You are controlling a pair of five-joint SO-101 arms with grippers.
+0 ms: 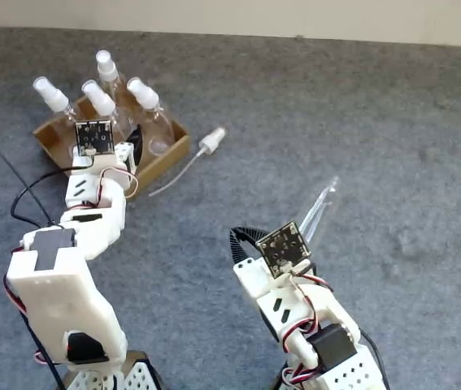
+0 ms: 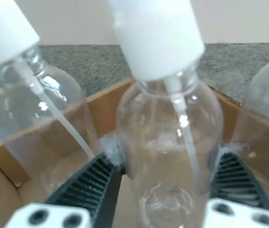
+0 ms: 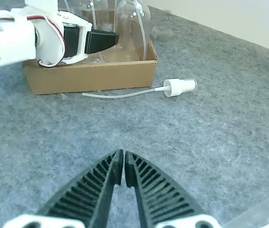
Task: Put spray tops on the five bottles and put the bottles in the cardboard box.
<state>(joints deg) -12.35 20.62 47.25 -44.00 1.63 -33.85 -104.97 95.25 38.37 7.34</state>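
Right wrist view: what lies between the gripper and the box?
A loose spray top, its tube along the box front; otherwise bare carpet up to the right gripper.

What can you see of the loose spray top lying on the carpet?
The loose spray top is a white head, seemingly clear-capped, with a long thin dip tube. It lies on its side on the grey carpet, its tube running alongside the cardboard box, fitted to no bottle. Nothing grips it.
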